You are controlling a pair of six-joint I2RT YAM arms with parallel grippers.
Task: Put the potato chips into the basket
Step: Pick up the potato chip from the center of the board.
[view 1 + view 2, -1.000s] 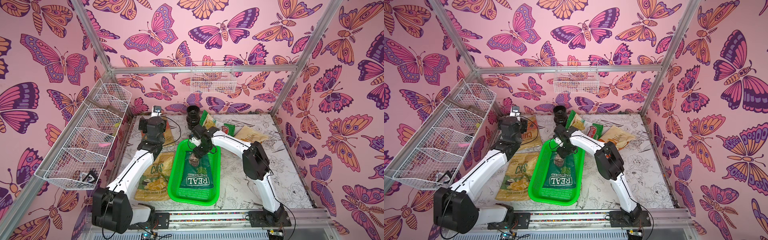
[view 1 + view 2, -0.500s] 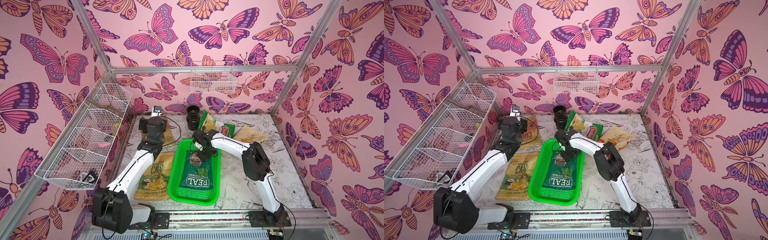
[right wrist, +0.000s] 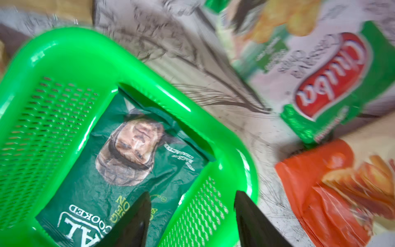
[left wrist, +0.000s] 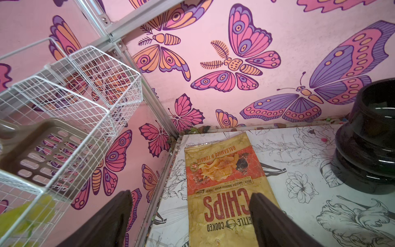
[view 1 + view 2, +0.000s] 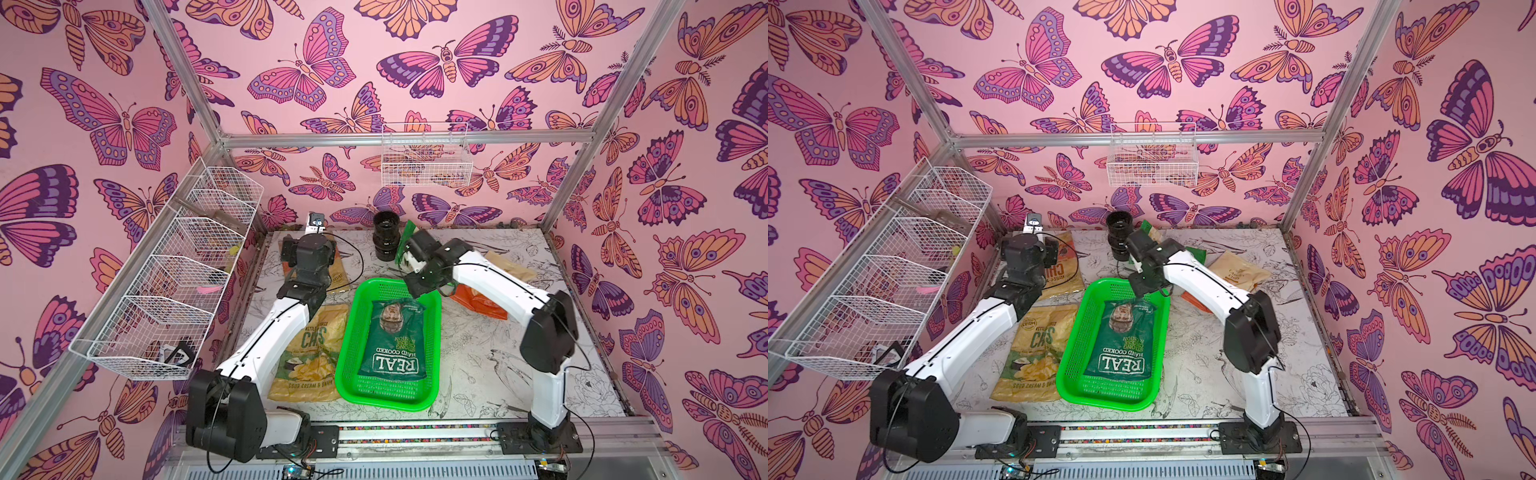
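Note:
The green basket (image 5: pixel 386 405) (image 5: pixel 1108 386) (image 3: pixel 49 102) lies mid-table with the dark green "REAL" bag (image 5: pixel 395 340) (image 5: pixel 1125 345) (image 3: pixel 119 171) flat inside. My right gripper (image 3: pixel 192 213) (image 5: pixel 415 291) hovers open and empty over the basket's far right corner, straddling its wall. The green-white bag (image 3: pixel 320 74) and the orange-cream bag (image 5: pixel 478 301) (image 3: pixel 331 192) lie just beyond that corner. My left gripper (image 4: pixel 190 205) (image 5: pixel 307 251) hangs wide open above the tan-orange "CHIPS" bag (image 4: pixel 224 192) (image 5: pixel 1065 266) at the back left. The "Sour Cream & Onion" bag (image 5: pixel 311 357) (image 5: pixel 1034 357) lies left of the basket.
A black ribbed cylinder (image 5: pixel 385 241) (image 4: pixel 369 139) stands at the back, between the two grippers. White wire baskets hang on the left wall (image 5: pixel 187 270) and the back wall (image 5: pixel 426 160). Metal frame posts mark the back corners.
My right gripper has lifted off the top end of the "REAL" bag and drawn back toward the basket's far right corner. The bag stays in the basket. The left arm has not moved.

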